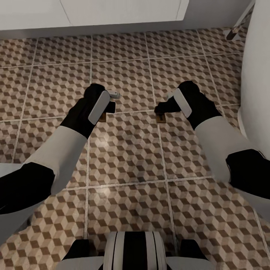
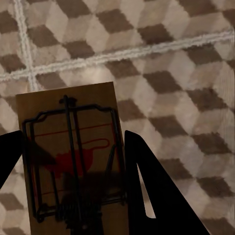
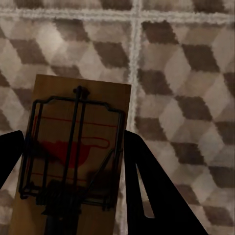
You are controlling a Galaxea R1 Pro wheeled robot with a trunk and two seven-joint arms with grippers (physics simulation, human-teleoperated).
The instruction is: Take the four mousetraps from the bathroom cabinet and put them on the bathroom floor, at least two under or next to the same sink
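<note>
Both arms reach down over the bathroom floor (image 1: pixel 127 157), tiled in a brown and beige cube pattern. My left gripper (image 1: pixel 107 109) is shut on a mousetrap (image 1: pixel 102 118), a small tan board. In the left wrist view the mousetrap (image 2: pixel 73 161) shows its dark wire bar and red mark between the black fingers (image 2: pixel 152 196), well above the floor (image 2: pixel 186 73). My right gripper (image 1: pixel 163 110) is shut on a second mousetrap (image 1: pixel 162 119). The right wrist view shows that mousetrap (image 3: pixel 78 147) held at both long edges over a grout line (image 3: pixel 134 58). The cabinet is in view at the far edge of the tiles.
The white panelled cabinet (image 1: pixel 93 13) runs along the far edge of the tiles. At the right stands a tall smooth white fixture (image 1: pixel 258 75); I cannot tell whether it is the sink. A dark and white leg (image 1: pixel 234 33) sits at the far right.
</note>
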